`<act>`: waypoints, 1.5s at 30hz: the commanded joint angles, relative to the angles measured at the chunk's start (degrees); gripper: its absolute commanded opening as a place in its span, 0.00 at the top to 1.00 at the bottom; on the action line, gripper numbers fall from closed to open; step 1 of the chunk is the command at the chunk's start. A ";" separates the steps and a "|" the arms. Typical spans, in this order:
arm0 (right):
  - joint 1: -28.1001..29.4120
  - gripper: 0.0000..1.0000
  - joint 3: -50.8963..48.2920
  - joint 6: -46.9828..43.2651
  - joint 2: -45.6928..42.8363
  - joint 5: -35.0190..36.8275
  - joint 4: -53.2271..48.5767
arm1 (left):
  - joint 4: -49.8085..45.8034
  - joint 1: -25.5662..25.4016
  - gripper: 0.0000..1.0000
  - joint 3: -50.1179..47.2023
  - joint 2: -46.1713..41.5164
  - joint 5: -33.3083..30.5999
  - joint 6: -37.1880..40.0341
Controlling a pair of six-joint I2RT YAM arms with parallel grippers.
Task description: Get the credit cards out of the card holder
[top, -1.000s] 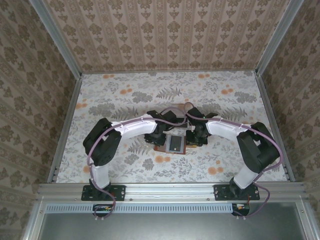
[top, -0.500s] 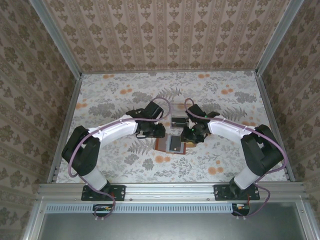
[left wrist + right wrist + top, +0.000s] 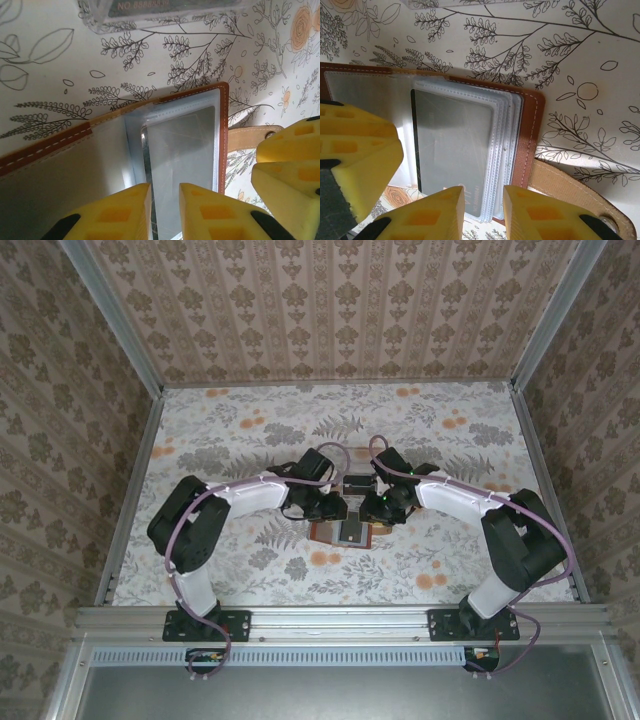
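The brown card holder (image 3: 322,533) lies open at the table's middle, its clear sleeves (image 3: 502,150) fanned out. A dark grey credit card (image 3: 452,142) sits in the top sleeve, and it looks pale grey in the left wrist view (image 3: 182,150). My left gripper (image 3: 165,212) hovers open over that sleeve, with a narrow gap between its yellow fingers. My right gripper (image 3: 484,215) is open at the sleeves' near edge, beside the strap tab (image 3: 567,192). In the top view the left gripper (image 3: 333,512) and the right gripper (image 3: 384,512) flank the holder.
A clear plastic tray (image 3: 357,483) with a dark numbered card (image 3: 160,6) inside stands just behind the holder. The floral tablecloth (image 3: 230,430) runs out to metal rails and patterned walls on three sides.
The left arm swung out to the left, then came back over the holder. The tray behind the holder came into sight. The right arm has barely moved in the last half second.
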 commanded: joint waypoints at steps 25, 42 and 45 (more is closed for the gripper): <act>-0.25 0.72 -0.32 0.76 0.76 -0.90 0.09 | 3.72 0.50 0.78 -2.31 2.95 3.46 -1.98; 0.54 0.73 -2.59 3.73 4.21 -4.82 7.03 | 2.57 0.50 0.77 -2.56 2.34 2.77 -1.65; 0.54 0.73 -2.64 3.19 4.55 -2.96 5.74 | 1.99 0.51 0.77 -2.45 2.38 2.44 -1.38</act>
